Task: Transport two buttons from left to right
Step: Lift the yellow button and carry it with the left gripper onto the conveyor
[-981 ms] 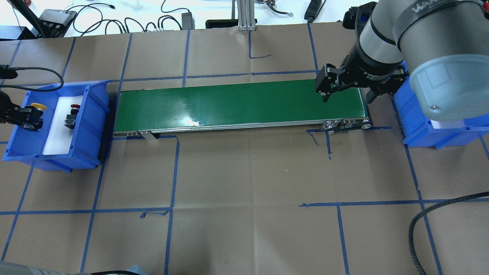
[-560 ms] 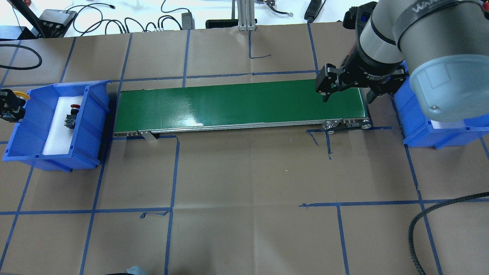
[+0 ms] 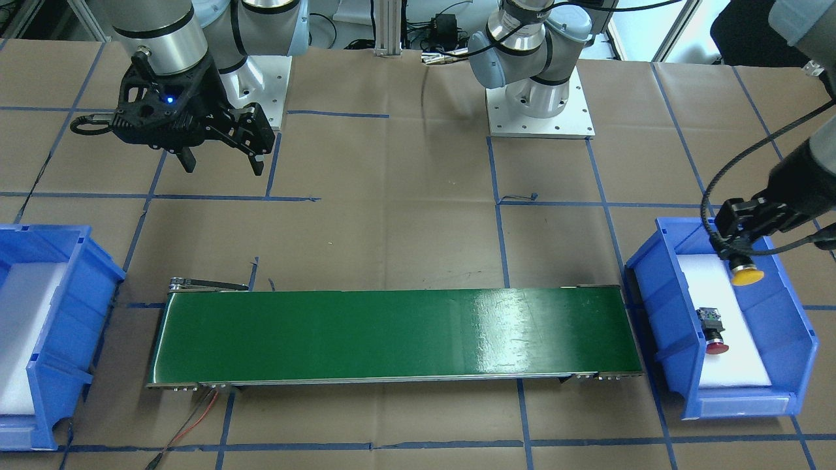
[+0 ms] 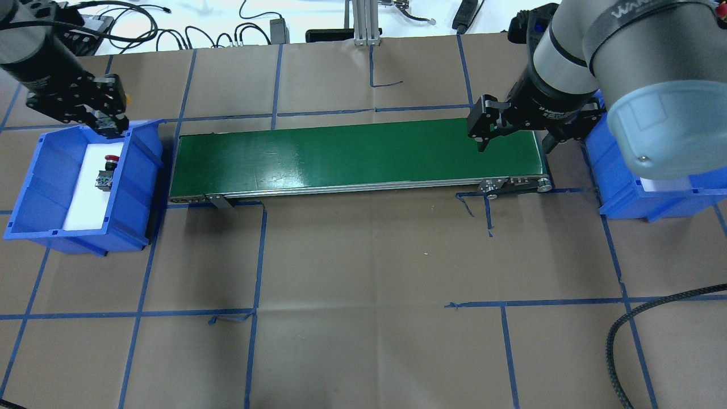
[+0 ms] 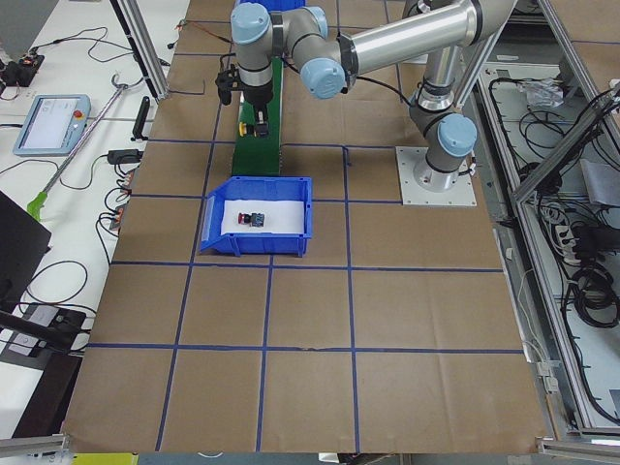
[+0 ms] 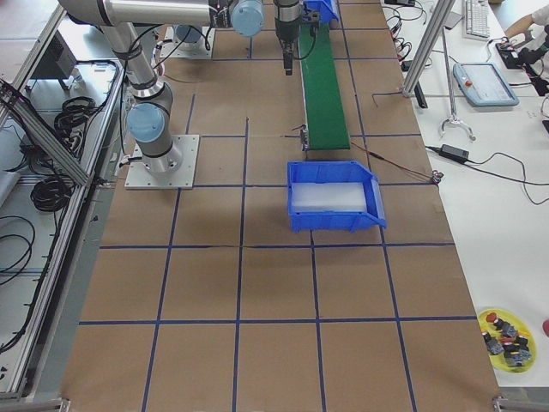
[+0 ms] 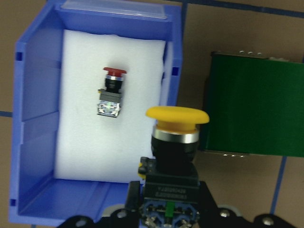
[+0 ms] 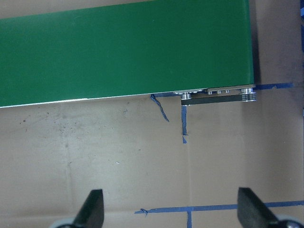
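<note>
— Where is the yellow button [image 7: 176, 130]?

— In the left gripper [image 7: 169, 199]. The jaws are clenched on its terminal block, one finger on each side. The black barrel and the mushroom cap stick out past the fingertips. It hangs clear above the left bin [image 4: 34, 187]. In the wrist view it covers the bin's conveyor-side wall, close to a corner.

— And the red button [image 4: 108, 170]?

— It lies on its side on the white foam pad [image 4: 85, 210] in that same bin, about midway between the pad's conveyor-side edge and its far edge. Its cap points away from the robot, and it sits below the gripper, apart from it.

— What stands around them?

— The green conveyor belt [image 4: 352, 153] runs from just beside the left bin to just beside the right bin [image 3: 65, 307]. All three stand on the table [image 4: 363, 272], which is covered in brown paper crossed by blue tape lines.

— The right gripper [image 4: 515, 147]?

— Its jaws are spread wide and grasp nothing. It hangs above the table by the belt's right end, and its wrist view shows the belt's end roller and bare paper between the fingers.

— How do the arms stand?

— The left arm [image 5: 397, 31] stretches far out from its base, with the wrist turned down over the bin. The right arm [image 4: 562, 51] also points its wrist down.
</note>
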Available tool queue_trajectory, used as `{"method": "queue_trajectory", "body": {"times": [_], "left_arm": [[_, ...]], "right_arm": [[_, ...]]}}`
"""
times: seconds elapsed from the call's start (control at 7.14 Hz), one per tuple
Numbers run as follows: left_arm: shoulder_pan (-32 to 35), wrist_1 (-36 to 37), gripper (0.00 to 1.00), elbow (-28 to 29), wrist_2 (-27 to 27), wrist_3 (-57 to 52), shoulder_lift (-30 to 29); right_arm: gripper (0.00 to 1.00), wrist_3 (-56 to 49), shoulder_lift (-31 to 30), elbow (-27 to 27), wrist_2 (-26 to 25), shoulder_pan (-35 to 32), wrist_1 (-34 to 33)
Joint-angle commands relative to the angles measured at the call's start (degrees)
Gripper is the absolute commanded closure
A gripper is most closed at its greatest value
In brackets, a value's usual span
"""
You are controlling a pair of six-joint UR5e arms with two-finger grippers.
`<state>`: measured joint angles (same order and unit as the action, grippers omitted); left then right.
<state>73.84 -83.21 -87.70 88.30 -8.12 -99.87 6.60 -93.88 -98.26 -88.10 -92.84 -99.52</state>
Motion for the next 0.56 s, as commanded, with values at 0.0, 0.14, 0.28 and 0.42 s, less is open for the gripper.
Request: {"method": "queue_trajectory", "body": {"times": [0.0, 0.14, 0.28, 0.42], "left_arm": [[7.17, 1.37, 0.99, -2.12, -0.14, 7.12, -3.91], [8.67, 3.38, 0.99, -2.65, 0.03, 6.80, -6.37], [8.77, 6.19, 0.99, -3.87, 0.12, 6.19, -7.70], [8.69, 11.70, 0.99, -6.84, 0.21, 4.10, -8.49]], "right_arm": [[0.00, -0.01, 0.01, -0.08, -0.23, -0.06, 0.03], [0.00, 0.08, 0.01, -0.08, -0.31, -0.06, 0.03], [0.00, 0.08, 0.10, -0.08, -0.23, -0.06, 0.03], [0.00, 0.08, 0.10, -0.08, -0.31, -0.06, 0.03]]}}
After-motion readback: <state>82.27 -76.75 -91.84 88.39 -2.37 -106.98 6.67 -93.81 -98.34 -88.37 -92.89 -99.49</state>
